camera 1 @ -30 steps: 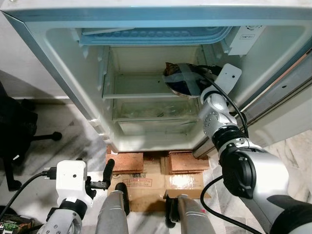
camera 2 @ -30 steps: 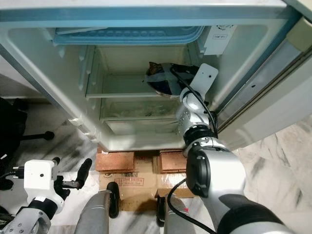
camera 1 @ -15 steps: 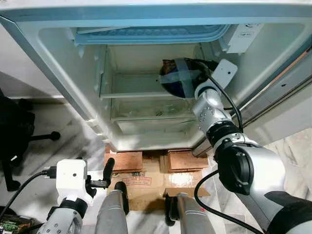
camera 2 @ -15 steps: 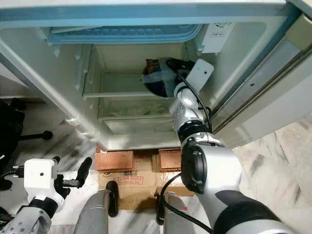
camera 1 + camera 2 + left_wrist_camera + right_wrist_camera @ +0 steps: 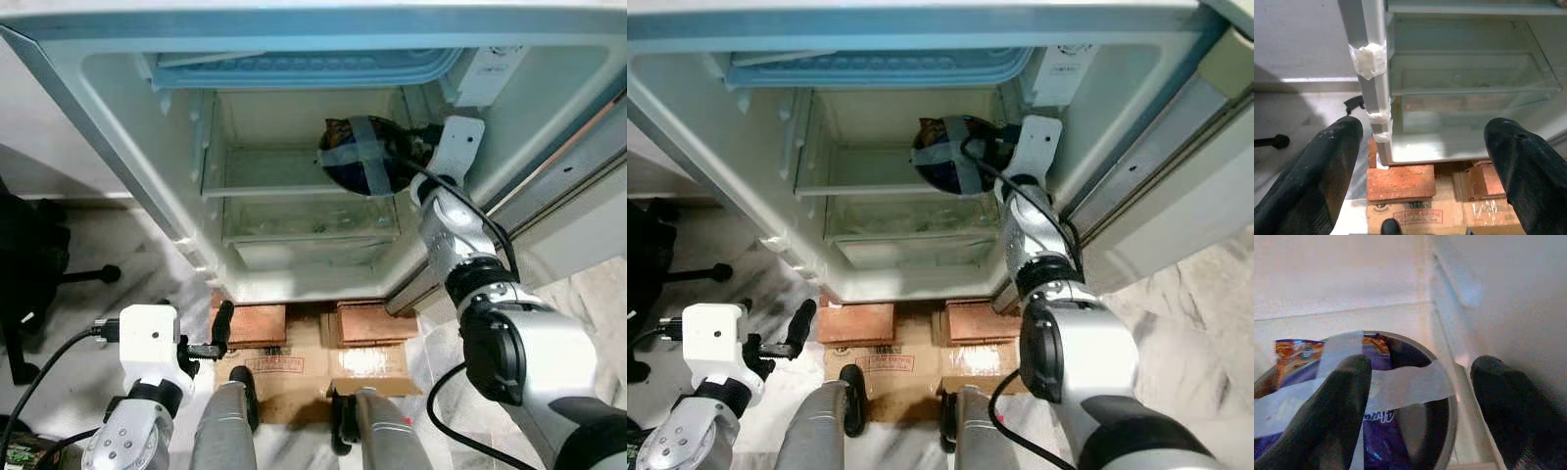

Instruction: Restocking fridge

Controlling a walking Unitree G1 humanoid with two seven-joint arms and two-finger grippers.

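Head views: you get even, soft daylight, brightest on the pale inner walls of the fridge (image 5: pixel 127 147), where the white plastic runs close to washed out along the top edge. Straight lines of the cabinet bow outward toward the corners, a wide-lens distortion. The floor (image 5: pixel 88 323) at your left lies dimmer, with a dark shadowed mass at the frame edge. Focus holds sharp centrally; no motion blur. Left wrist view: clear, moderately lit, the near black fingers (image 5: pixel 1312 171) soft and out of focus. Right wrist view: warm, hazy, low contrast; the bowl (image 5: pixel 1444 401) and near fingers (image 5: pixel 1337 411) blurred, the fridge wall glaring pale.
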